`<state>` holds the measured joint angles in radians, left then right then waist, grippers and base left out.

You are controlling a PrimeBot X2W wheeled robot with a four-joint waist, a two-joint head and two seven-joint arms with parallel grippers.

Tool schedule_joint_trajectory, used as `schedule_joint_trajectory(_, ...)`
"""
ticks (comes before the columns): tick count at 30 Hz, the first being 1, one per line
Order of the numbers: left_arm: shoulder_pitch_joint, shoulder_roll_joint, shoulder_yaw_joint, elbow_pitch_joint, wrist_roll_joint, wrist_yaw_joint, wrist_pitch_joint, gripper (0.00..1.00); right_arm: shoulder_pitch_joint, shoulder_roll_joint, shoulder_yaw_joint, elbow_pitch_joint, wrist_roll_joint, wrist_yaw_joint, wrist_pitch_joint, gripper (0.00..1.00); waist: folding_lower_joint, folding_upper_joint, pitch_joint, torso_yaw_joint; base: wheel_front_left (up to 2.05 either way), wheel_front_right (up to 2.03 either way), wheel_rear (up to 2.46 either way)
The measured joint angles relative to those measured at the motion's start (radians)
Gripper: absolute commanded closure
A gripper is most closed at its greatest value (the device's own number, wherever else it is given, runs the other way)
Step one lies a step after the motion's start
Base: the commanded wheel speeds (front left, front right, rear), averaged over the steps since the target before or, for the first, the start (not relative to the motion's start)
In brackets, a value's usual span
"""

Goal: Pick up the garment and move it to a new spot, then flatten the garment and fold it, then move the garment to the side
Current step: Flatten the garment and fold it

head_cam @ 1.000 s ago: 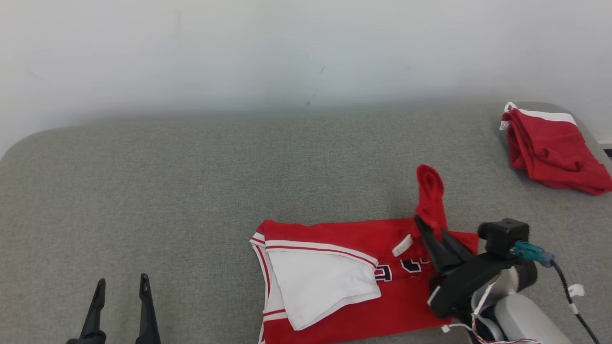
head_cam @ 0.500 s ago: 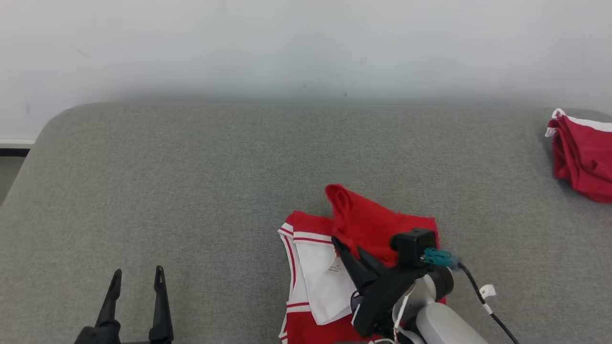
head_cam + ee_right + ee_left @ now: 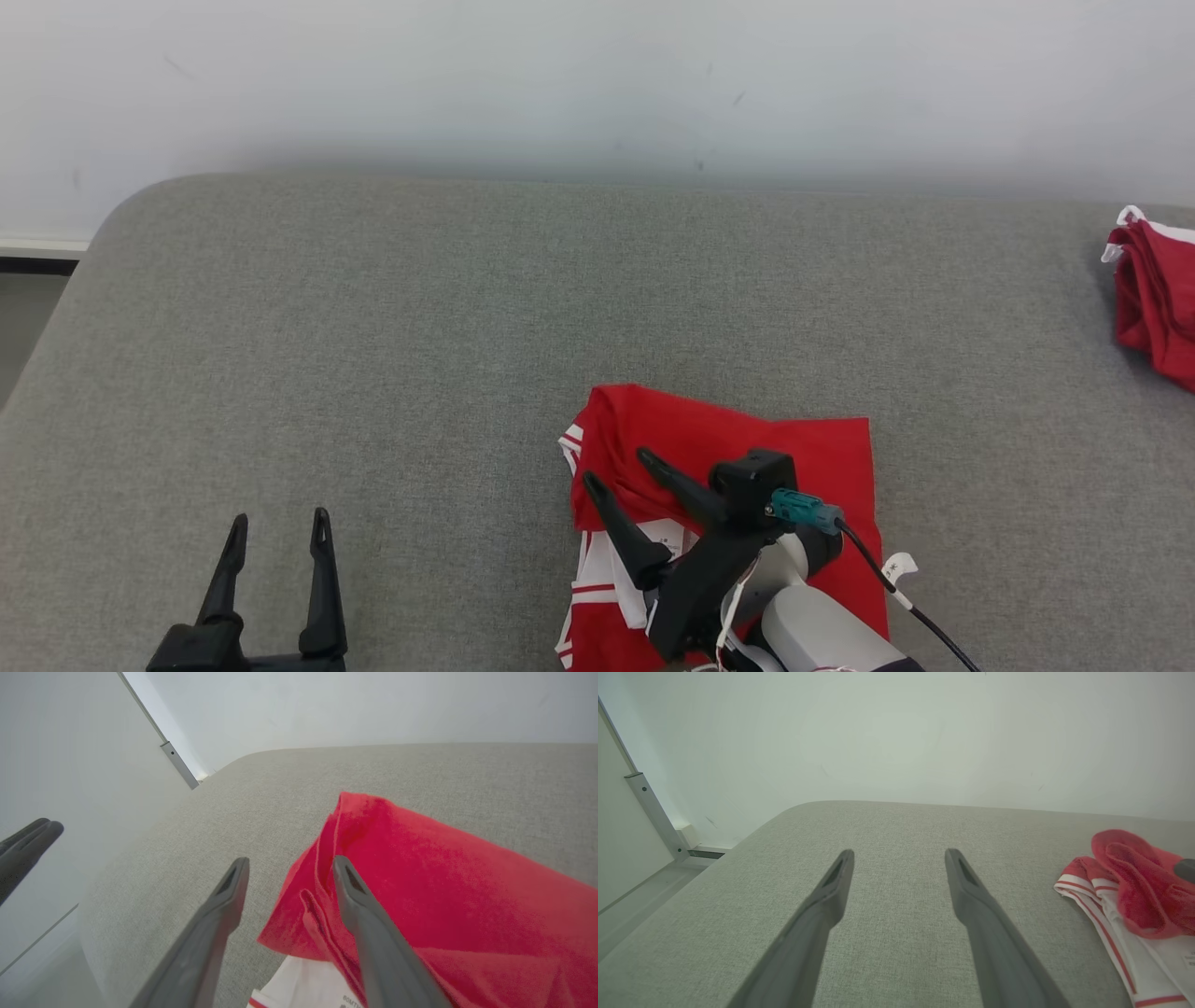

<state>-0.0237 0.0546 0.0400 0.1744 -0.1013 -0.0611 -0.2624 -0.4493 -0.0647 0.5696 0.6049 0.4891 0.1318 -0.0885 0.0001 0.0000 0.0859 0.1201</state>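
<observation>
Head view: the red garment (image 3: 794,457) lies folded at the near right of the grey surface (image 3: 373,327), with the right gripper (image 3: 618,471) splayed open over it, holding nothing. Left wrist view: the left gripper (image 3: 900,853) hangs open and empty. Right wrist view: red cloth lies doubled over white, so folding looks nearly done; the move aside remains.

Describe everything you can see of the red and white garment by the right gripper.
The garment is a red jersey with white panels and red-striped white trim, of soft knit-looking fabric. It lies folded on the grey padded surface, a red layer turned over the white part, a printed label showing beneath. The right gripper hangs open above its left folded edge, gripping nothing; whether a finger brushes the cloth is unclear.
</observation>
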Motion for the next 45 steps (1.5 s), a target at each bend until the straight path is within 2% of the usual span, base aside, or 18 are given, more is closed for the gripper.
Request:
schedule_joint_trajectory(6, 0.003, 0.0, 0.008, -0.001, 0.001, 0.001, 0.0, 0.0, -0.009, -0.029, -0.002, -0.076, 0.0, 0.0, -0.048, 0.0, 0.0, 0.0, -0.01, -0.014, 0.0, 0.0, 0.0)
schedule_joint_trajectory(12, 0.006, -0.001, 0.017, -0.005, 0.002, 0.001, 0.0, 0.0, 0.037, -0.13, -0.085, -0.207, -0.017, 0.0, -0.06, 0.0, -0.0001, 0.0, -0.019, -0.035, 0.0, 0.0, 0.0)
schedule_joint_trajectory(17, 0.013, -0.002, 0.022, -0.013, 0.003, 0.001, 0.0, 0.0, 0.139, -0.188, -0.135, -0.332, -0.041, 0.0, -0.02, 0.0, -0.0001, 0.0, -0.016, -0.046, 0.0, 0.0, 0.0)
schedule_joint_trajectory(22, 0.013, -0.002, 0.025, -0.013, 0.003, 0.0, 0.0, 0.0, 0.229, -0.187, -0.156, -0.43, -0.051, 0.0, 0.045, 0.0, -0.0001, 0.0, -0.007, -0.052, 0.0, 0.0, 0.0)
schedule_joint_trajectory(31, 0.001, -0.003, 0.008, -0.006, 0.002, -0.001, 0.0, 0.0, 0.233, -0.164, -0.154, -0.4, -0.079, 0.0, 0.089, 0.0, -0.0001, 0.0, 0.001, -0.023, 0.0, 0.0, 0.0)
schedule_joint_trajectory(32, 0.001, -0.003, 0.006, -0.005, 0.002, -0.001, 0.0, 0.0, 0.228, -0.162, -0.157, -0.385, -0.079, 0.0, 0.095, 0.51, -0.0002, 0.0, 0.002, -0.018, 0.0, 0.0, 0.0)
schedule_joint_trajectory(33, 0.001, -0.003, 0.005, -0.005, 0.001, 0.0, 0.0, 0.0, 0.224, -0.163, -0.158, -0.371, -0.082, 0.0, 0.099, 0.68, -0.0002, 0.0001, 0.003, -0.013, 0.0, 0.0, 0.0)
schedule_joint_trajectory(34, 0.002, -0.003, 0.004, -0.005, 0.001, 0.0, 0.0, 0.0, 0.221, -0.163, -0.158, -0.36, -0.088, 0.0, 0.1, 0.94, -0.0002, 0.0, 0.004, -0.009, 0.0, 0.0, 0.0)
schedule_joint_trajectory(35, 0.002, -0.003, 0.002, -0.004, 0.0, 0.0, 0.0, 0.0, 0.217, -0.162, -0.157, -0.351, -0.088, 0.0, 0.101, 1.0, -0.0002, 0.0, 0.005, -0.004, 0.0, 0.0, 0.0)
schedule_joint_trajectory(41, 0.003, -0.003, 0.003, -0.001, -0.006, 0.004, 0.0, 0.0, 0.204, -0.153, -0.135, -0.325, -0.087, 0.0, 0.098, 1.0, -0.0002, 0.0, 0.005, 0.016, 0.0, 0.0, 0.0)
schedule_joint_trajectory(45, 0.003, -0.003, 0.009, 0.006, -0.006, 0.0, 0.0, 0.0, 0.212, -0.137, -0.107, -0.368, -0.066, 0.0, 0.098, 1.0, -0.0002, 0.0, -0.002, 0.019, 0.0, 0.0, 0.0)
